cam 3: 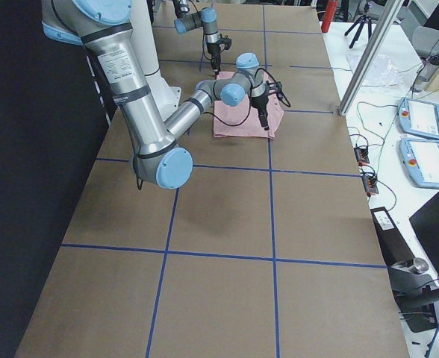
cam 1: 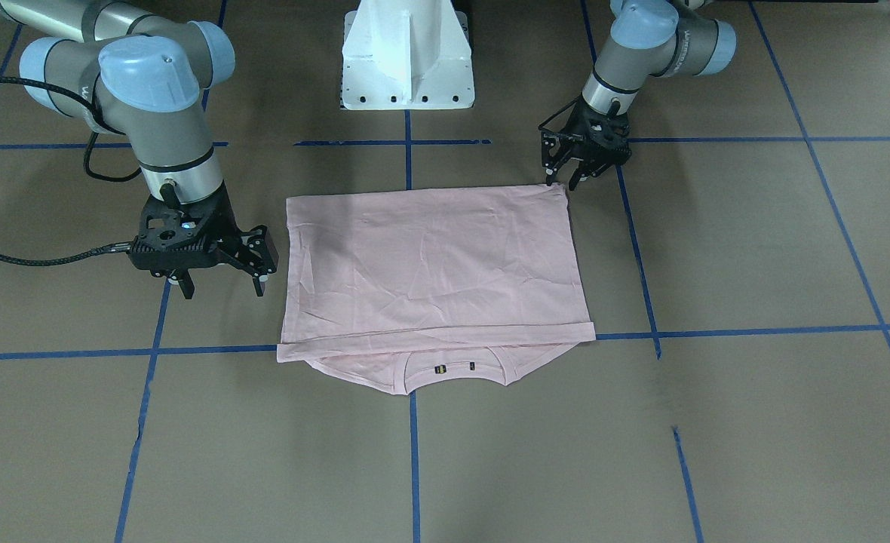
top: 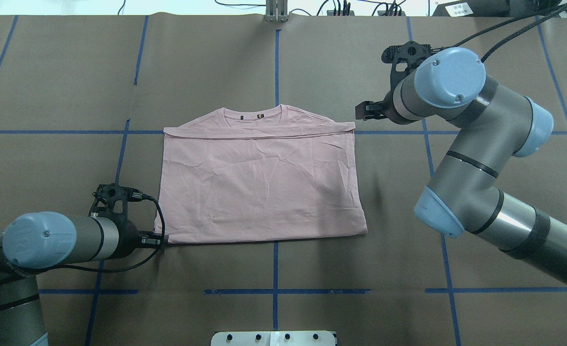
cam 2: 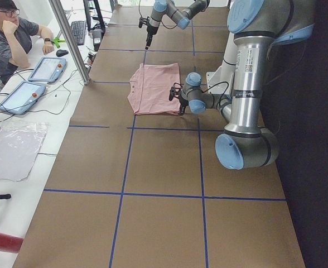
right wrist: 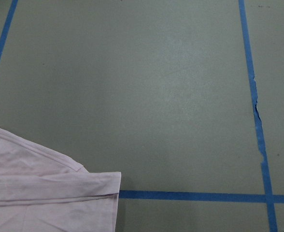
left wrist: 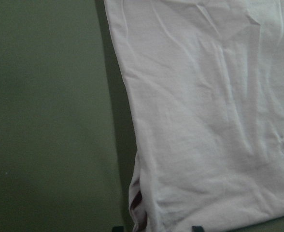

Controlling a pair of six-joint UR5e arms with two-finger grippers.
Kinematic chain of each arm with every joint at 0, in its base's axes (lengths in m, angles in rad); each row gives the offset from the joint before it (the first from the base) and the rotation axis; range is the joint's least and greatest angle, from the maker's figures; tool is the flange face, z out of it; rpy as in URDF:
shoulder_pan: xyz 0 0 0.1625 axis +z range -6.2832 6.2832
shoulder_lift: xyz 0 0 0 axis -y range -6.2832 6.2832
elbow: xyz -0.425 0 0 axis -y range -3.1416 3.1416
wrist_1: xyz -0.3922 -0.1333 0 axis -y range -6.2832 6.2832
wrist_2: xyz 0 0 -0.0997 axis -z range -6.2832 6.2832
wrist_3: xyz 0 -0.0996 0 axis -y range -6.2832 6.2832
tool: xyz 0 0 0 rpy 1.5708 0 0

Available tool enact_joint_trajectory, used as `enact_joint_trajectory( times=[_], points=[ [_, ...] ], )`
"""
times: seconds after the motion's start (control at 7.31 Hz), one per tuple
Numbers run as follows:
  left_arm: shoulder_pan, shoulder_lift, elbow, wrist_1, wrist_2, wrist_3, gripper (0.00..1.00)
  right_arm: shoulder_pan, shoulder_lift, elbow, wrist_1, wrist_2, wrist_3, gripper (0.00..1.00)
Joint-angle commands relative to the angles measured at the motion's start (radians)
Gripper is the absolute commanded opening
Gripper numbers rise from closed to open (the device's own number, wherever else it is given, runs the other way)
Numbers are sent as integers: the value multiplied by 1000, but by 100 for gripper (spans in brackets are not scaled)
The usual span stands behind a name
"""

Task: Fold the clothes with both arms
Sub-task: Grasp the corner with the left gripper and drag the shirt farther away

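Note:
The pale pink T-shirt [cam 1: 430, 264] lies flat on the table, plain back up, folded into a rectangle, with the collar and its small labels [cam 1: 452, 368] peeking out at the edge away from the robot. It also shows in the overhead view [top: 259, 182]. My left gripper [cam 1: 563, 181] is low at the shirt's corner nearest the robot; it also shows in the overhead view [top: 156, 239]. It is open, with the corner [left wrist: 142, 203] between its fingertips. My right gripper [cam 1: 224, 285] is open and empty, just off the shirt's side edge near the collar-end corner [right wrist: 103, 186].
The white pedestal [cam 1: 407, 60] stands at the robot's side of the table. Blue tape lines [cam 1: 415, 467] grid the brown tabletop. An operator [cam 2: 8, 33] sits beyond the far edge with tablets and cables.

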Motion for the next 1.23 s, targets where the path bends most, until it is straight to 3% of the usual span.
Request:
enact_joint_trajectory(
  times=[0.0, 0.41, 0.68, 0.82, 1.09],
  points=[
    [4, 1, 1, 0, 0, 1, 19, 0, -3, 4, 0, -1, 2, 100],
    [19, 3, 3, 0, 0, 7, 0, 0, -3, 2, 0, -1, 2, 100],
    [3, 52, -34, 2, -11, 111, 0, -1, -1, 2, 0, 1, 2, 100],
    [-76, 61, -27, 0, -6, 251, 0, -2, -1, 2, 0, 1, 2, 100],
    [-286, 8, 109, -6, -12, 474, 0, -3, 1, 2, 0, 1, 3, 100]
  ],
)
